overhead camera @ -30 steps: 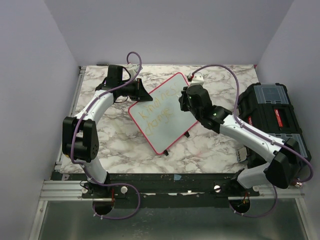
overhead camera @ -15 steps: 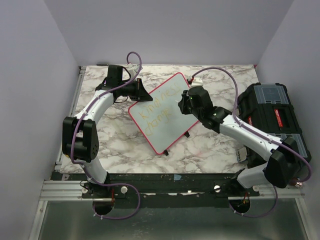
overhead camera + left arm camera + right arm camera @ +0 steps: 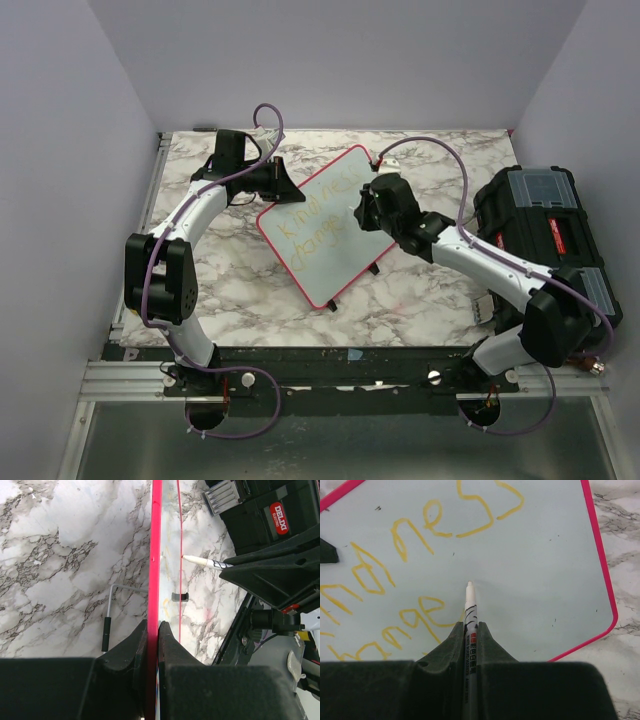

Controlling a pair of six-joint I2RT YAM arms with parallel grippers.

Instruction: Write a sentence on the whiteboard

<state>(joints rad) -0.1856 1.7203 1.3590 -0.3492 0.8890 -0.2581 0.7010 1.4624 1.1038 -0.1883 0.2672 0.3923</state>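
The whiteboard [image 3: 325, 225] is sitting in the middle of the overhead view, turned diagonally on the marble table [image 3: 420, 290], with one corner pointing to the upper right.

The left gripper [image 3: 280, 183] is reaching in from the upper left and pinching the board's pink frame. In the left wrist view its jaws are clenching that edge [image 3: 153, 630] at the bottom centre, and the whiteboard [image 3: 156, 555] is running edge-on straight up the frame.

The right gripper [image 3: 365, 208] is hanging over the board's right half. In its own view it [image 3: 469, 630] is squeezing a white marker [image 3: 469, 605] at the bottom centre, with the tip pointing up at the bare whiteboard [image 3: 535, 570]. I cannot tell whether the tip is touching.

The sentence [image 3: 435, 520] is showing in yellow to the left of and above the tip, in two lines.

A black toolbox [image 3: 545, 225] is standing at the right edge of the overhead view.
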